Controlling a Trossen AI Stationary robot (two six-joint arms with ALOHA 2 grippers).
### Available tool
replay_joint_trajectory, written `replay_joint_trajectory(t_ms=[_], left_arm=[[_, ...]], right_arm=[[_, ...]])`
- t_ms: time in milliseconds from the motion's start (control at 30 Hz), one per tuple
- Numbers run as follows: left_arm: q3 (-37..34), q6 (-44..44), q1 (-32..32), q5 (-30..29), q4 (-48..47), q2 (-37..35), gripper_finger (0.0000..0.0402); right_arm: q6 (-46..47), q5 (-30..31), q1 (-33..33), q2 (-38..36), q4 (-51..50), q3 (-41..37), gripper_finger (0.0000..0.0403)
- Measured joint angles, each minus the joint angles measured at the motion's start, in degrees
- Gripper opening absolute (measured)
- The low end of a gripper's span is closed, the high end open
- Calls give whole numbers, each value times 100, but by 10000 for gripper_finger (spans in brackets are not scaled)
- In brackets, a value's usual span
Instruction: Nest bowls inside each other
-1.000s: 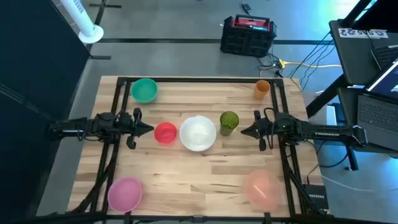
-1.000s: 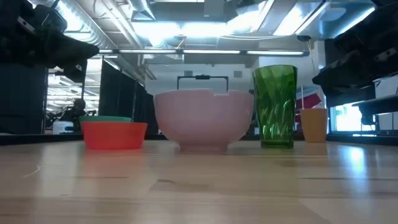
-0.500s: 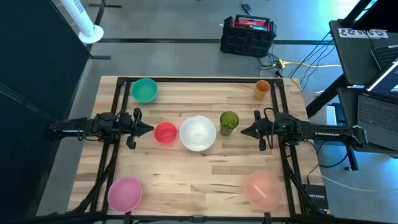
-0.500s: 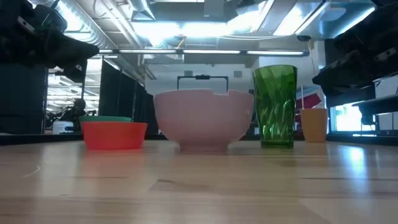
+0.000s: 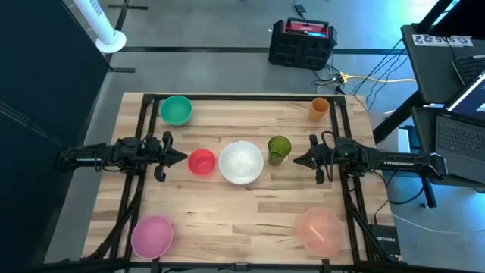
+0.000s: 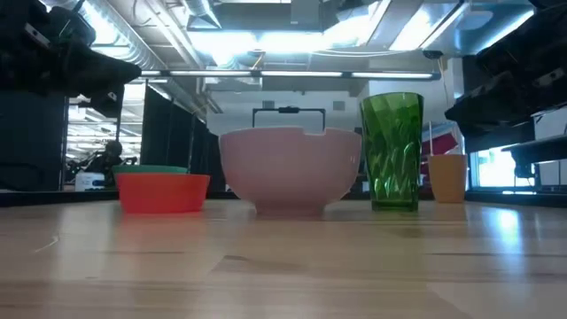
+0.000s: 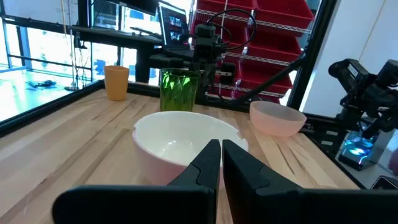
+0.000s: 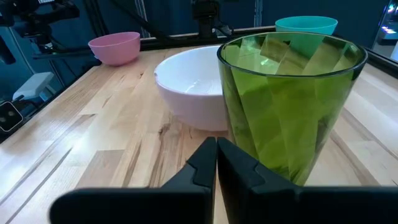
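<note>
Five bowls stand on their bases, apart from one another, on the wooden table. The teal bowl (image 5: 176, 111) is at the far left. The small red bowl (image 5: 201, 162) and the large white bowl (image 5: 241, 162) are side by side in the middle. The magenta pink bowl (image 5: 152, 236) is near left, the pale salmon bowl (image 5: 320, 230) near right. My left gripper (image 5: 184, 158) hangs shut just left of the red bowl, pointing at it. My right gripper (image 5: 295, 160) hangs shut just right of the green cup (image 5: 279, 149). Neither touches anything.
The tall green cup (image 8: 289, 99) stands right of the white bowl (image 8: 193, 81), straight ahead of my right gripper (image 8: 216, 158). A small orange cup (image 5: 319, 108) is at the far right corner. Black frame rails (image 5: 141, 189) run along the table's left, right and far edges.
</note>
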Motion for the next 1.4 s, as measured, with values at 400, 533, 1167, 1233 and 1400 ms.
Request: replay_joint_trajectory(t_ms=[400,533,1167,1233,1400], left_arm=[[0,-1,0,0,1,0,0],[0,0,-1,0,3,0,0],[1457,-1191,432,-961,-1165,819,0],[1809,-1377,531,-1182,-1494,1015,0],[2687,-1842,778,-1733,-2318,1503,0]], right_arm=[[0,0,1,0,-1,0,0],[2,0,1,0,1,0,0],[631,885,0,-1,125,4,0],[737,1035,0,-2,145,5,0],[1069,1435,1,-2,185,10,0]])
